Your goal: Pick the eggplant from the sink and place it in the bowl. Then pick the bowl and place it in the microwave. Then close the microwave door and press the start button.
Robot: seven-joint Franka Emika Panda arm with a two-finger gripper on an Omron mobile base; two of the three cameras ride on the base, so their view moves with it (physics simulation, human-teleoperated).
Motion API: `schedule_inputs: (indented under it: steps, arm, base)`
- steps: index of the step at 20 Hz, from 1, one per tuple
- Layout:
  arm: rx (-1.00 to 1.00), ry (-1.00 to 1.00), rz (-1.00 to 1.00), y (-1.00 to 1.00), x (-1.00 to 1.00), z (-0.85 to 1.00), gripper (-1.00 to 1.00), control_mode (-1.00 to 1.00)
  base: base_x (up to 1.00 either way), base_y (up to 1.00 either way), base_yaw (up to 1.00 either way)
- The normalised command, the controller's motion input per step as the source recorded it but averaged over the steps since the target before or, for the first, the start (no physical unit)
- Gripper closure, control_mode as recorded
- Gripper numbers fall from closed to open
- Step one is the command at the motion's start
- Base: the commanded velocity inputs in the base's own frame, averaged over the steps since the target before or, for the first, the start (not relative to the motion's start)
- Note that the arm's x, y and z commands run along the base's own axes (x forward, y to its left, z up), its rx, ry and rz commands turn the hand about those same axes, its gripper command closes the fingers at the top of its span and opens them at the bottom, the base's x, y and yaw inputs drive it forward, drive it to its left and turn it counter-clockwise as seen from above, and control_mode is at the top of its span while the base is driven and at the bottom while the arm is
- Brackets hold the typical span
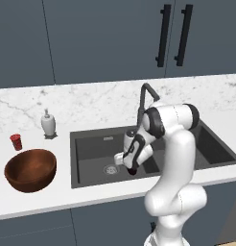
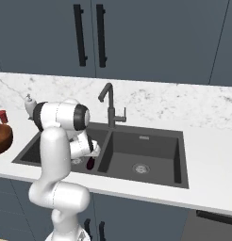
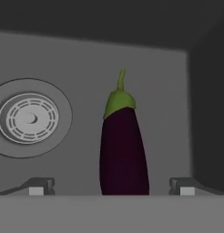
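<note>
The dark purple eggplant [image 3: 123, 150] with its green stem cap lies on the floor of the left basin of the dark grey sink [image 1: 91, 144], close to the divider wall. My gripper [image 3: 111, 187] hangs open low in that basin, directly over the eggplant [image 2: 90, 163], with one fingertip on each side of it and nothing gripped. From the left base view the gripper [image 1: 131, 166] points down into the basin. The reddish-brown wooden bowl [image 1: 31, 169] sits empty on the counter left of the sink. The microwave and its door are out of view.
A round metal drain [image 3: 28, 118] lies beside the eggplant. The dark faucet [image 1: 145, 98] rises behind the sink. A small red cup [image 1: 16, 141] and a white soap dispenser [image 1: 48, 124] stand behind the bowl. The right basin [image 2: 141, 162] holds only its drain.
</note>
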Motion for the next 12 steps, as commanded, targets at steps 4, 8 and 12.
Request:
schedule_inputs:
  steps: [4,8,12]
  arm:
    - [0.0,0.0,0.0,0.0,0.1,-0.31,-1.0,-1.0]
    - [0.0,0.0,0.0,-0.03,0.03,-0.29,-1.0,-1.0]
    - [0.0,0.03,0.0,0.0,0.0,-0.23,-1.0,-1.0]
  base:
    - [0.0,0.0,0.0]
    - [0.0,0.0,0.0]
    - [0.0,0.0,0.0]
